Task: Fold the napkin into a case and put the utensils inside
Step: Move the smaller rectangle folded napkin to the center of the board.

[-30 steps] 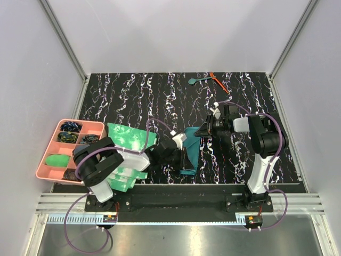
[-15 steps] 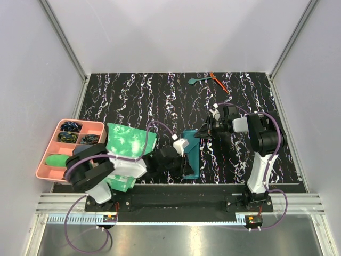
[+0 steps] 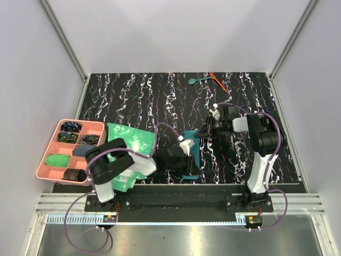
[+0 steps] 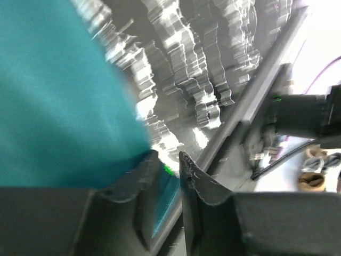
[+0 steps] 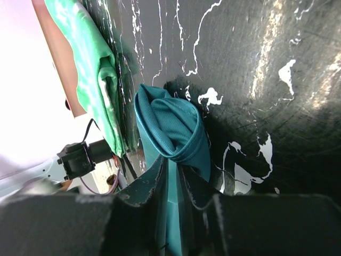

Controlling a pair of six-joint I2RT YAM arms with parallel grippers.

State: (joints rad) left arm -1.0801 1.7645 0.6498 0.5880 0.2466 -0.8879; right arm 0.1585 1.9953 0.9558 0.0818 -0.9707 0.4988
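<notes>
The dark teal napkin [image 3: 195,152] lies as a narrow bunched strip at the table's middle front. My right gripper [image 3: 202,132] is shut on its far end, and in the right wrist view the rolled cloth [image 5: 176,128] runs down between the fingers of the right gripper [image 5: 171,162]. My left gripper [image 3: 191,162] sits over the near end. Its jaws [image 4: 168,157] stand close together with a band of teal cloth [image 4: 53,106] between them; that view is blurred. The teal spoon [image 3: 196,80] and the orange-red stick [image 3: 218,81] lie at the back edge, far from both grippers.
A pink compartment tray [image 3: 48,154] holding small items sits at the left edge. Green-and-white mottled cloths [image 3: 128,140] lie next to it under my left arm, and they show in the right wrist view as green-and-white cloths [image 5: 90,58]. White walls enclose the black marbled table [image 3: 133,96].
The napkin stayed a narrow strip on the table. My left gripper swung right over its near end. The right arm barely moved.
</notes>
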